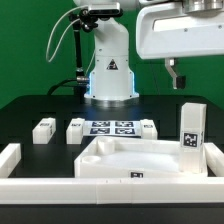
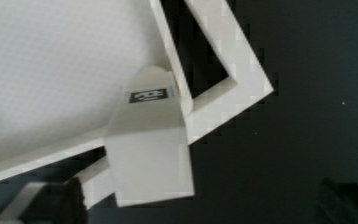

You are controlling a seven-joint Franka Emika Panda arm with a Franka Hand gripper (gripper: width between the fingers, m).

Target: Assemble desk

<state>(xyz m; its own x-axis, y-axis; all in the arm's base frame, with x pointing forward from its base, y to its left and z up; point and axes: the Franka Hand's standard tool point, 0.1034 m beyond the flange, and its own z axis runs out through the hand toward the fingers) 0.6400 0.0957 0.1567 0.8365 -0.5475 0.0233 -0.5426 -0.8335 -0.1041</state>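
Desk parts in white plastic were counted as one tabletop tray (image 1: 135, 160) and four legs. The tray was laid flat at the front of the black table (image 1: 30, 112), just behind the front rail (image 1: 60, 190). One upright leg (image 1: 191, 130) was stood in the tray's corner at the exterior view's right, with its tag turned to the camera. Three more were laid loose behind the tray: a far-left leg (image 1: 44, 130) and a second leg (image 1: 76, 130) at the exterior view's left of the marker board (image 1: 110, 127), and a third leg (image 1: 147, 128) at its right. One arm was seen, with its base (image 1: 110, 75) at the back. Its gripper (image 1: 178, 74) was held pointing down, well above the upright leg and apart from it. The jaws were spread and nothing was gripped.
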